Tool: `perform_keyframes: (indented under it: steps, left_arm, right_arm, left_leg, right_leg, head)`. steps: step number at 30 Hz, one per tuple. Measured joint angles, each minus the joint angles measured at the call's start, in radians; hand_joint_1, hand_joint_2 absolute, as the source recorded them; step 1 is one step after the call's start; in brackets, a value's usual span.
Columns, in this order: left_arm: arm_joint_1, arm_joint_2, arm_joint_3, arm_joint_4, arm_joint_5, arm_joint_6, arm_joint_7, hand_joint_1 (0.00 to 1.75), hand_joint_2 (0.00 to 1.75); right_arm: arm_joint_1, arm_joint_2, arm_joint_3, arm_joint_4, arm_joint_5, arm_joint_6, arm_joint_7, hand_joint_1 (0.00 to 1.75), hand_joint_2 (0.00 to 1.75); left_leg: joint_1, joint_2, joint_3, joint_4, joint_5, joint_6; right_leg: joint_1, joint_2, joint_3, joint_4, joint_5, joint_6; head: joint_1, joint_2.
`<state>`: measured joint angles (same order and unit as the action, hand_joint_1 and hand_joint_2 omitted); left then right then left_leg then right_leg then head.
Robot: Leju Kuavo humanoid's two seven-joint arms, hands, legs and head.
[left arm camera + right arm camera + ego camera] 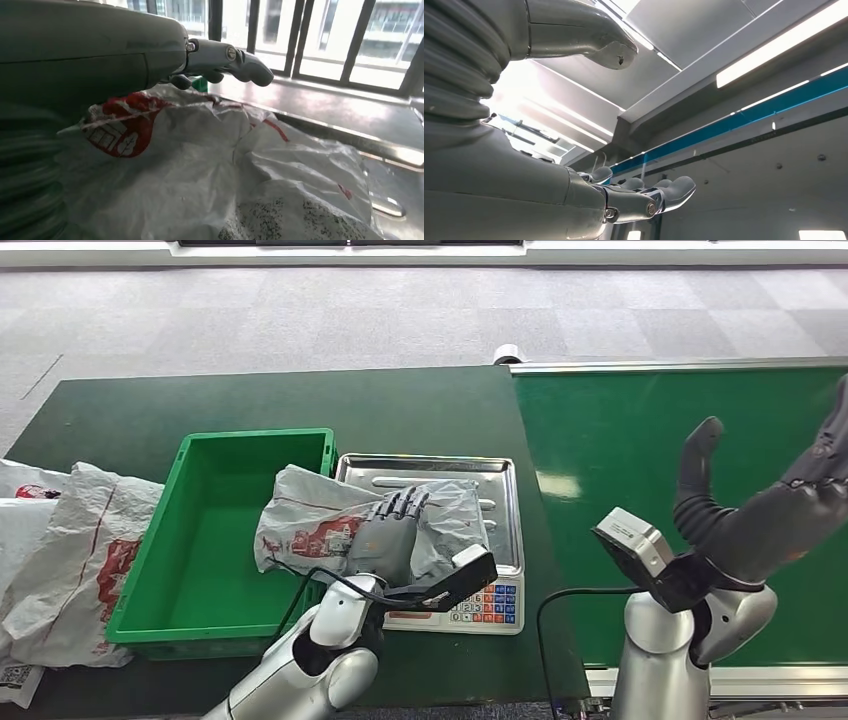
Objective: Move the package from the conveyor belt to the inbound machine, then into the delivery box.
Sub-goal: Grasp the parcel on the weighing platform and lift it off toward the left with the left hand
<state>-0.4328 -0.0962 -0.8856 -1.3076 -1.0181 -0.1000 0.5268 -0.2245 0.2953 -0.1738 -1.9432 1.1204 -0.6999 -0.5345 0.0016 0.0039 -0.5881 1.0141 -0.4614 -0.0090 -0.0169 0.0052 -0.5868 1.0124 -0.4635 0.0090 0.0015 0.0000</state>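
The package point(310, 520) is a crumpled white plastic bag with red print. It lies across the left part of the scale's steel tray point(500, 490) and over the right rim of the green delivery box point(210, 530). My left hand point(388, 532) lies on top of it with its fingers stretched out flat. Seen from the left wrist, the fingers point(225, 60) hover just above the package point(225, 175) with a small gap. My right hand point(760, 505) is raised over the green conveyor belt point(640, 450), fingers spread and holding nothing; it is also spread in the right wrist view point(634, 200).
The scale's keypad point(485, 605) faces the table's near edge. More white bags with red print point(60, 550) are piled left of the green box. The box interior is bare. The dark green table top point(300, 400) extends behind the box and the scale.
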Motion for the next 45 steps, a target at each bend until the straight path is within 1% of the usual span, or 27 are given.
perform_keyframes:
  steps: [3, 4, 6, 8, 10, 13, 17, 18, 31, 33, 35, 37, 39, 40, 42, 45]
  left_arm:
    - [-0.031, -0.014, -0.058, 0.086, -0.222, 0.126, 0.000, 0.00, 1.75]
    - [-0.038, -0.021, -0.082, 0.125, -0.300, 0.167, 0.000, 0.03, 1.75]
    - [-0.046, -0.034, -0.121, 0.203, -0.395, 0.218, 0.000, 0.89, 1.75]
    - [-0.043, -0.043, -0.148, 0.279, -0.430, 0.252, -0.003, 1.73, 1.75]
    - [-0.040, -0.047, -0.160, 0.324, -0.439, 0.273, -0.007, 1.75, 1.75]
    - [-0.040, -0.048, -0.162, 0.335, -0.440, 0.279, -0.010, 1.75, 1.75]
    - [-0.056, -0.068, -0.185, 0.453, -0.450, 0.314, -0.011, 1.75, 1.75]
    - [-0.058, -0.070, -0.186, 0.464, -0.450, 0.314, -0.011, 1.75, 1.75]
    - [-0.072, -0.071, -0.185, 0.484, -0.450, 0.320, -0.011, 1.75, 1.75]
    - [-0.072, -0.069, -0.183, 0.479, -0.454, 0.349, -0.011, 1.75, 1.75]
    - [-0.073, -0.063, -0.174, 0.457, -0.480, 0.444, -0.011, 1.75, 1.75]
    - [-0.087, -0.047, -0.154, 0.412, -0.519, 0.581, -0.012, 1.75, 1.75]
    - [-0.144, 0.001, -0.144, 0.344, -0.539, 0.683, -0.030, 1.75, 1.75]
    - [-0.186, 0.032, -0.146, 0.309, -0.540, 0.713, -0.047, 1.75, 1.75]
    - [-0.264, 0.091, -0.149, 0.255, -0.540, 0.746, -0.070, 1.75, 1.75]
    - [-0.322, 0.140, -0.152, 0.205, -0.541, 0.753, -0.063, 1.75, 1.75]
  right_arm:
    - [0.003, 0.000, -0.009, -0.009, -0.005, 0.000, 0.002, 0.00, 1.75]
    - [0.005, 0.000, -0.011, -0.014, -0.007, 0.000, 0.002, 0.00, 1.75]
    - [0.006, 0.000, -0.014, -0.019, -0.010, 0.000, 0.002, 0.00, 1.75]
    - [0.006, 0.000, -0.016, -0.020, -0.010, 0.000, 0.005, 0.00, 1.75]
    - [0.007, 0.000, -0.018, -0.020, -0.010, 0.000, 0.010, 0.00, 1.75]
    - [0.007, 0.000, -0.018, -0.020, -0.010, 0.000, 0.011, 0.00, 1.75]
    - [0.009, 0.000, -0.022, -0.026, -0.008, 0.000, 0.027, 0.00, 1.75]
    - [0.010, 0.000, -0.022, -0.028, -0.009, 0.000, 0.030, 0.00, 1.75]
    - [0.012, 0.000, -0.026, -0.034, -0.063, 0.000, 0.002, 0.00, 1.75]
    - [0.012, 0.000, -0.027, -0.034, -0.063, 0.000, 0.000, 0.00, 1.75]
    - [0.013, 0.000, -0.027, -0.036, -0.062, 0.000, 0.007, 0.00, 1.75]
    - [0.017, 0.000, -0.029, -0.042, -0.060, 0.000, 0.022, 0.00, 1.75]
    - [0.022, 0.000, -0.031, -0.051, -0.057, 0.000, 0.033, 0.00, 1.75]
    - [0.025, 0.000, -0.033, -0.055, -0.056, 0.000, 0.036, 0.00, 1.75]
    - [0.028, 0.000, -0.036, -0.059, -0.056, 0.000, 0.037, 0.00, 1.75]
    - [0.031, 0.000, -0.038, -0.064, -0.056, 0.000, 0.037, 0.00, 1.75]
  left_leg:
    - [0.000, 0.000, 0.000, 0.000, 0.000, 0.000]
    - [0.000, 0.000, 0.000, 0.000, 0.000, 0.000]
    - [0.000, 0.001, 0.000, 0.000, -0.001, 0.001]
    - [0.000, 0.003, 0.000, 0.000, -0.001, 0.001]
    - [0.000, 0.004, 0.000, 0.000, -0.001, 0.001]
    - [0.000, 0.004, 0.000, 0.000, -0.001, 0.001]
    - [0.000, 0.004, 0.000, 0.000, -0.001, 0.000]
    - [0.000, 0.004, 0.000, 0.000, -0.001, 0.000]
    - [0.000, 0.004, -0.001, 0.000, -0.001, 0.000]
    - [0.000, 0.004, -0.001, 0.000, -0.001, 0.000]
    - [0.000, 0.004, -0.001, 0.000, -0.001, 0.000]
    - [0.000, 0.003, -0.001, 0.000, -0.001, 0.000]
    - [0.001, 0.002, -0.002, 0.000, 0.000, -0.001]
    - [0.001, 0.001, -0.002, 0.000, 0.001, -0.001]
    - [0.001, 0.001, -0.001, 0.000, 0.002, -0.002]
    - [0.002, 0.001, -0.001, 0.000, 0.003, -0.002]
  right_leg:
    - [0.000, 0.000, 0.000, 0.000, 0.000, 0.000]
    - [0.000, 0.000, 0.000, 0.000, 0.000, 0.000]
    - [0.000, 0.001, 0.000, 0.000, 0.000, 0.000]
    - [0.000, 0.002, -0.001, 0.000, 0.000, 0.000]
    - [0.000, 0.003, -0.002, 0.000, 0.000, 0.000]
    - [0.000, 0.003, -0.002, 0.000, 0.000, 0.000]
    - [0.000, 0.004, -0.001, 0.000, 0.000, 0.000]
    - [0.000, 0.004, -0.001, 0.000, 0.000, 0.000]
    - [0.000, 0.004, -0.001, 0.000, 0.001, 0.000]
    - [0.000, 0.004, -0.002, 0.000, 0.001, 0.000]
    - [0.000, 0.004, -0.002, 0.000, 0.001, 0.000]
    - [0.000, 0.003, -0.002, 0.000, 0.001, 0.000]
    - [0.001, 0.002, -0.002, 0.000, 0.001, -0.001]
    - [0.001, 0.002, -0.002, 0.000, 0.001, -0.001]
    - [0.002, 0.001, -0.001, 0.000, 0.002, -0.002]
    - [0.002, 0.001, -0.001, 0.000, 0.002, -0.002]
  head:
    - [0.000, 0.000]
    - [0.000, 0.000]
    - [0.000, 0.000]
    - [0.000, 0.000]
    - [0.000, 0.000]
    - [0.000, 0.000]
    - [0.000, 0.000]
    - [0.000, 0.000]
    - [0.000, 0.000]
    - [0.000, 0.000]
    - [0.000, 0.000]
    - [0.000, 0.000]
    - [0.000, 0.000]
    - [0.000, 0.000]
    - [0.000, 0.000]
    - [0.000, 0.000]
